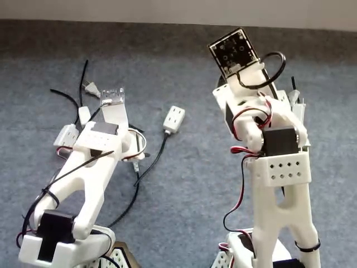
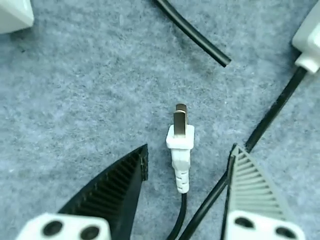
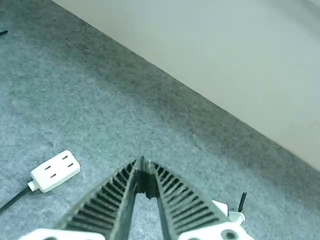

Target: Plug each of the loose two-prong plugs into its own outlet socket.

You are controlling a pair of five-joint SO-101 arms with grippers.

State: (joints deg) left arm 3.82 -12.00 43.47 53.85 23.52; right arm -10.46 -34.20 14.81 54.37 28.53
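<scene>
Two fingers of the left gripper [image 2: 189, 152], spread apart, straddle a white two-prong plug [image 2: 180, 142] lying flat on the grey carpet [image 2: 75, 100], prongs pointing away. A second black cord [image 2: 271, 112] runs just beside the pale finger; closing now may pinch it along with the plug and twist the prongs off line. The right gripper [image 3: 145, 175], fingers pressed together, hangs high up, well away from a white outlet socket [image 3: 55, 171], which lies loose and would likely slide under a push.

Bare carpet [image 2: 75, 100] flanks the plug [image 2: 180, 145], though a black cable [image 2: 272, 112] crowds one side.
</scene>
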